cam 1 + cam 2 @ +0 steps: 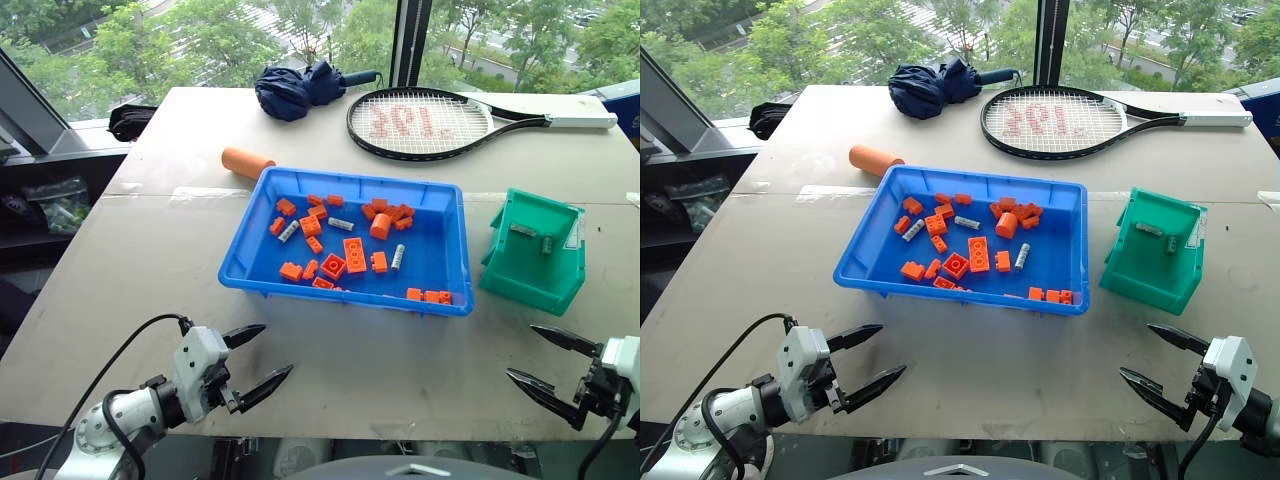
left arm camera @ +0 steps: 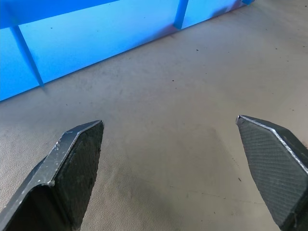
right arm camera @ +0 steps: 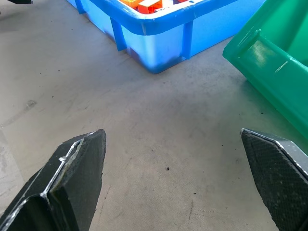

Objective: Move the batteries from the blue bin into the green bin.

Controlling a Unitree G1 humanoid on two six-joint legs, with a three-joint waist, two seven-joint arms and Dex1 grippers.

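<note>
The blue bin sits mid-table and holds three silver batteries among orange toy bricks. To its right stands the green bin, with two batteries lying inside it. My left gripper hovers open and empty over the table's near left, short of the blue bin's wall. At the near right my right gripper is open and empty too, facing the gap between the blue bin's corner and the green bin.
An orange cylinder lies just behind the blue bin's far left corner. Further back are a tennis racket and a folded dark blue umbrella. Bare tabletop stretches between the bins and the near edge.
</note>
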